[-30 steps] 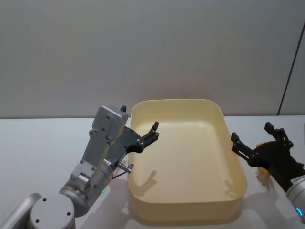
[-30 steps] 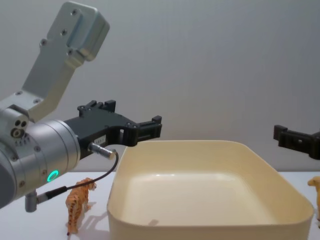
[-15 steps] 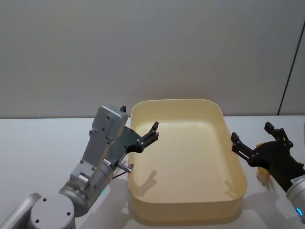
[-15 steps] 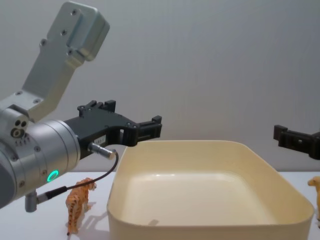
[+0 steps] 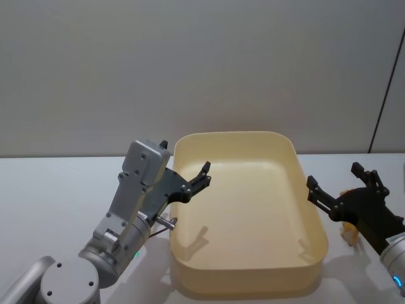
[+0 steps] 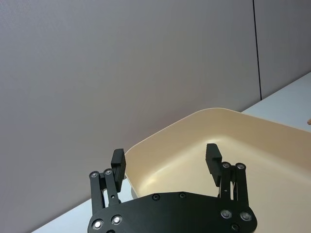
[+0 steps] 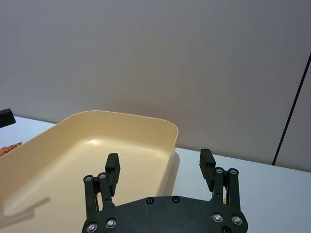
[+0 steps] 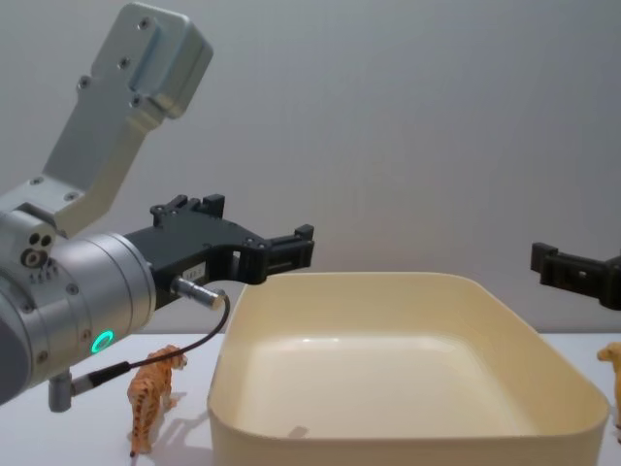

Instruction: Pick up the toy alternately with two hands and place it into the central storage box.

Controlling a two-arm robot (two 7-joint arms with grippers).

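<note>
The central storage box (image 5: 247, 280) is a large cream-yellow tub in the middle of the white table, with nothing inside it. My left gripper (image 5: 204, 176) hovers open over the box's left rim, on the silver arm with the green ring light (image 8: 101, 341). A striped orange tiger toy (image 8: 153, 394) stands on the table left of the box, below that arm. My right gripper (image 5: 333, 177) hangs open just right of the box, above a yellow toy animal (image 5: 347, 233) that it partly hides. The wrist views show both grippers (image 6: 165, 159) (image 7: 159, 165) with jaws wide apart and nothing between them.
The white table (image 5: 50, 190) stretches left of the box. A plain grey wall (image 5: 202, 63) stands behind. In the chest view the yellow toy (image 8: 612, 361) stands at the right edge, beside the box wall (image 8: 388, 439).
</note>
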